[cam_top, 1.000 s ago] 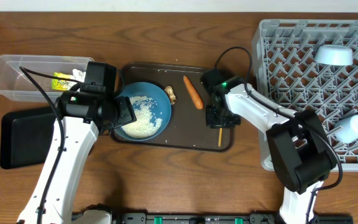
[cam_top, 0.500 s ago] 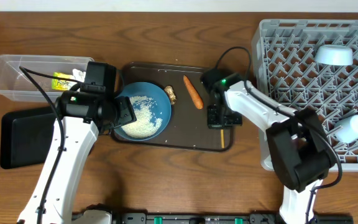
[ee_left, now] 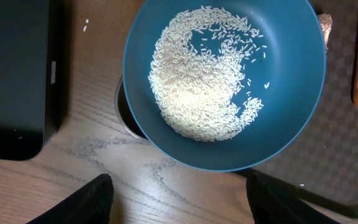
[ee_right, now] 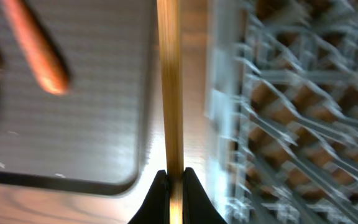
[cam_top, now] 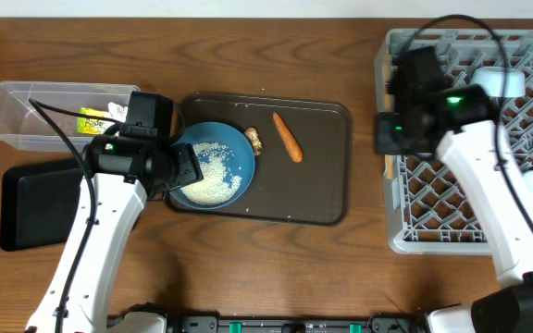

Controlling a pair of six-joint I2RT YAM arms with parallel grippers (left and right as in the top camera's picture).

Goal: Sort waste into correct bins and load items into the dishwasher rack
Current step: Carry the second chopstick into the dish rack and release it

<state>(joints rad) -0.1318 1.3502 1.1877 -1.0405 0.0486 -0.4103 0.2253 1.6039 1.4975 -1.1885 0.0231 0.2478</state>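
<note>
One chopstick [ee_right: 169, 93] is clamped between the closed right fingers [ee_right: 160, 193], above the left wall of the rack [cam_top: 452, 213] at the counter's right edge. The left fingers [ee_left: 86, 199] are spread wide and empty above the bowl [ee_left: 291, 93] of rice [ee_left: 197, 87].

Legible text, labels, brands, numbers: I am finding none in any of the three views. I am noting one printed item, the yellow-green wrapper [cam_top: 92, 120] lying in the clear tub [cam_top: 17, 97] in the overhead view. Its print is showing only as small dark and white marks on the colour, too small and blurred for me to be reading any word or figure.
</note>
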